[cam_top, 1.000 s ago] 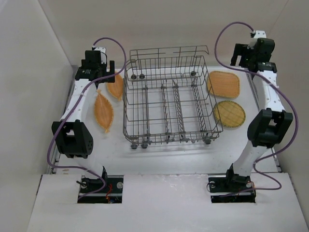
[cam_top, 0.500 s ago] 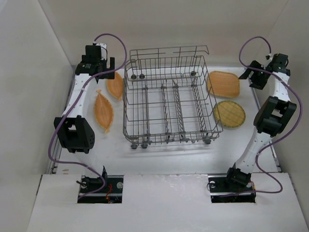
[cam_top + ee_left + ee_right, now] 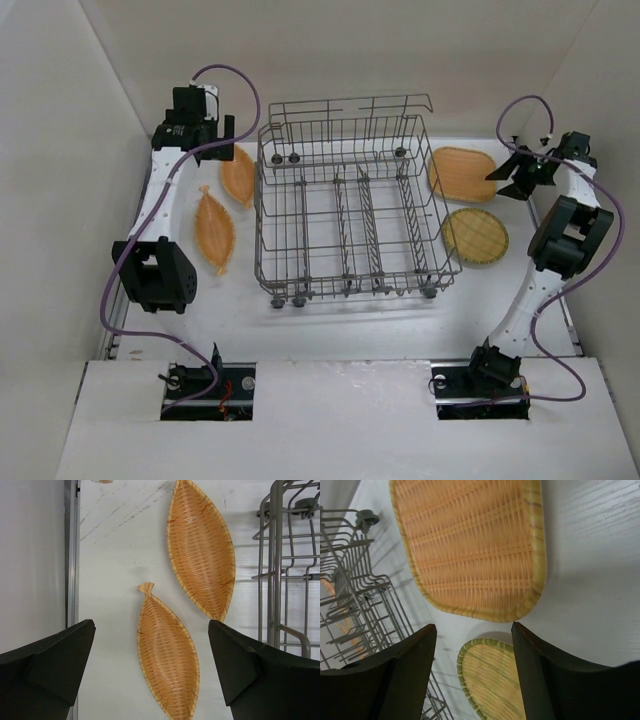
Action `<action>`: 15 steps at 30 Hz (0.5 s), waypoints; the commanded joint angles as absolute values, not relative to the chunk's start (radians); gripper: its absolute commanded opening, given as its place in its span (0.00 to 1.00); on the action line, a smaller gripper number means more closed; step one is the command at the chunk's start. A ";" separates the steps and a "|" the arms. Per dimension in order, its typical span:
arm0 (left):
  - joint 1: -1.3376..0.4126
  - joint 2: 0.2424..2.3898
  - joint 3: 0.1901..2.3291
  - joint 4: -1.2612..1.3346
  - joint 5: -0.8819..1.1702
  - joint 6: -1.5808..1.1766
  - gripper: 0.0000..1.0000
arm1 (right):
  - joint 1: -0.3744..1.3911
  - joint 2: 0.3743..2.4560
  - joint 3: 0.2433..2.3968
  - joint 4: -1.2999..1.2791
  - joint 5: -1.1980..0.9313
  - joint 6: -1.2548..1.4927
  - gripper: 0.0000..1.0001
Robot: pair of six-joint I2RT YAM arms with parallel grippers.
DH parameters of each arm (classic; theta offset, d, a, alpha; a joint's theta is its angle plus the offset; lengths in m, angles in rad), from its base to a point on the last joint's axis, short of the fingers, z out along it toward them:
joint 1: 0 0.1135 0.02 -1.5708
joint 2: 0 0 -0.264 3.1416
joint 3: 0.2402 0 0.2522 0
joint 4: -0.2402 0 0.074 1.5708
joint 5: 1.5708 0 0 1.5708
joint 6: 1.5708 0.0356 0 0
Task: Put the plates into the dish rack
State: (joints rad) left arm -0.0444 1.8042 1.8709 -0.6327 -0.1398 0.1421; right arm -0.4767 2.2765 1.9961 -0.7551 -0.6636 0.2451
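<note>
Nothing loaded yet: the dish rack [image 3: 350,281] sits bare in the middle of the table [image 3: 350,325], and all four woven plates lie flat outside it. On the left, the left claw [image 3: 151,625] hovers with its fingers spread wide over the fish-shaped plate [image 3: 167,655], the leaf-shaped plate [image 3: 200,550] just beyond it, close by the rack's wall. On the right, the right claw [image 3: 473,627] is also spread apart, poised above the gap between the square-cornered plate [image 3: 470,545] and the round plate [image 3: 492,680]. Neither claw holds anything. This looks like the reach for a first pick, and it wants care: these plates are thin and lie flat, so I'd put one finger over a raised rim and the other outside it, pinching the edge rather than pressing down on the middle. Then lift, turn the plate upright, and lower it between two tine rows, clear of the rack's wires.
</note>
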 commanded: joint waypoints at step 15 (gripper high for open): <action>-0.059 1.847 1.971 -0.680 -0.158 0.164 1.00 | -0.484 2.422 2.154 -0.764 -0.603 0.169 0.64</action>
State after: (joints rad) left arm -0.0494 1.8511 1.9156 -0.6743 -0.1413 0.1520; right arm -0.4770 2.4115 2.0781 -0.7708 -0.6209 0.1947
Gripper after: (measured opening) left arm 0.997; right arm 0.652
